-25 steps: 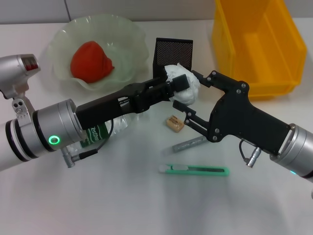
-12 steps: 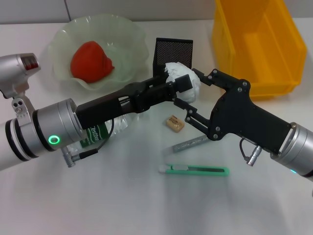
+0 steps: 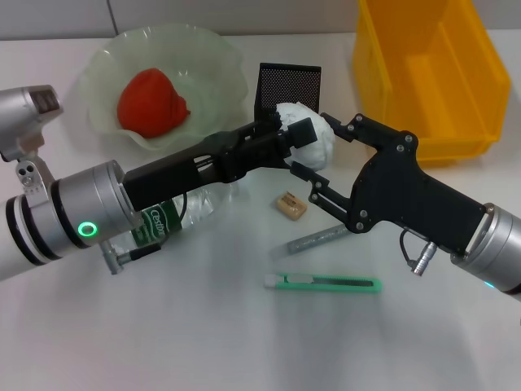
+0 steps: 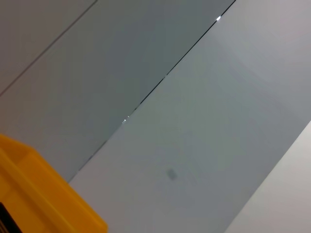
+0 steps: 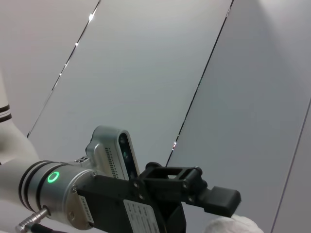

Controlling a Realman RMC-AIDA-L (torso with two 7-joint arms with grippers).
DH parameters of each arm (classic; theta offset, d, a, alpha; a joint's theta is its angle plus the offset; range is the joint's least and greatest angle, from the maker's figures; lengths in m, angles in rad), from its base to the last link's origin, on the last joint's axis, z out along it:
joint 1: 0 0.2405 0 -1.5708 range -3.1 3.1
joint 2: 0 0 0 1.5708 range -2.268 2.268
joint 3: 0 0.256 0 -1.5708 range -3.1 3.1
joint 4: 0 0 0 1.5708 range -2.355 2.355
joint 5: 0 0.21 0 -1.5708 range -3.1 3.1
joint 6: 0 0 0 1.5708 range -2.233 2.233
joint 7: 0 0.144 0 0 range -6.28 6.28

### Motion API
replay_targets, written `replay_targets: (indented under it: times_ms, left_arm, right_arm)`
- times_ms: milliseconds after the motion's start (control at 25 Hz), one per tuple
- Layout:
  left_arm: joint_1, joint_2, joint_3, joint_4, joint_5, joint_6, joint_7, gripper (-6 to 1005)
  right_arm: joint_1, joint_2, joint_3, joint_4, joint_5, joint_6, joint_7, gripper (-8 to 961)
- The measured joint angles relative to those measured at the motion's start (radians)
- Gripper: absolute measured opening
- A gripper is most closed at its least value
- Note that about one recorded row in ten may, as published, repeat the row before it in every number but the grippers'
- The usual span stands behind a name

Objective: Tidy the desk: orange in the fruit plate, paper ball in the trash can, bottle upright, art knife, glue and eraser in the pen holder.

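My left gripper is open by the white paper ball above the desk, in front of the black mesh pen holder. My right gripper holds the ball, with one jaw above and one below it. The ball's top and the left gripper also show in the right wrist view. The orange lies in the fruit plate. The bottle lies on its side under my left arm. The eraser, the grey glue and the mint-green art knife lie on the desk.
The yellow trash can stands at the back right; its corner shows in the left wrist view. Both arms cross over the desk's middle.
My left arm has lifted slightly and shifted a little, letting go of the paper ball. The right gripper has hardly moved.
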Motion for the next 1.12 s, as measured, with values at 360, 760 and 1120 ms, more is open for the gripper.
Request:
replay_targets:
  times_ms: [360, 760, 1120]
  left_arm:
    - [0.097, 0.012, 0.030, 0.183, 0.010, 0.015, 0.074, 785]
    - [0.175, 0.015, 0.112, 0.282, 0.074, 0.053, 0.416, 784]
    - [0.203, 0.015, 0.122, 0.278, 0.074, 0.045, 0.546, 783]
  right_arm:
    - [-0.021, -0.003, 0.019, -0.001, 0.000, -0.001, 0.014, 515]
    - [-0.054, -0.009, 0.081, -0.047, 0.000, 0.000, 0.271, 514]
    - [-0.083, -0.008, 0.297, -0.087, 0.000, 0.091, 0.544, 514]
